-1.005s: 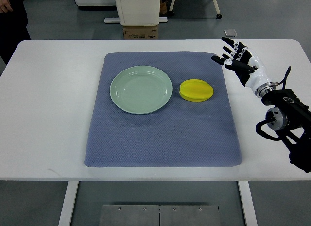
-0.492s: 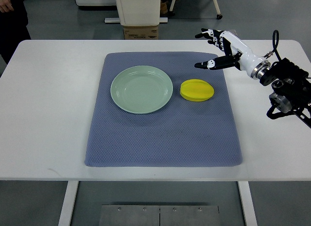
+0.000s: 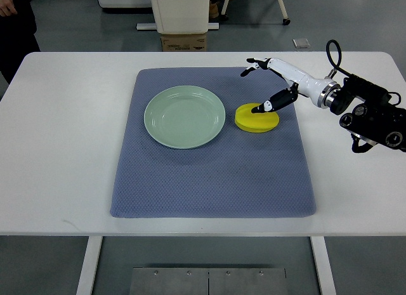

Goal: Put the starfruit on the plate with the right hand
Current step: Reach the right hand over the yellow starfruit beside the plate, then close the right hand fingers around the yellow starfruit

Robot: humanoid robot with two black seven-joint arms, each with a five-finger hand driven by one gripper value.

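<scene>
A yellow starfruit [image 3: 256, 119] lies on the blue-grey mat [image 3: 212, 168], just right of a pale green plate [image 3: 184, 116] that holds nothing. My right hand [image 3: 257, 87] reaches in from the right edge and hovers over the fruit's far side. Its fingers are spread: the thumb tip rests at the fruit's top, the other fingers [image 3: 252, 65] point left above the mat. The hand holds nothing. No left arm shows.
The mat lies on a white table [image 3: 63, 136]. My right forearm and its black joint housing [image 3: 371, 114] hang over the table's right part. A cardboard box [image 3: 183, 41] and a white bin stand on the floor behind the table. A person's dark sleeve shows at top left.
My right hand has swung left and lower from the mat's far right corner, and its thumb now reaches the starfruit. Fruit and plate have not moved.
</scene>
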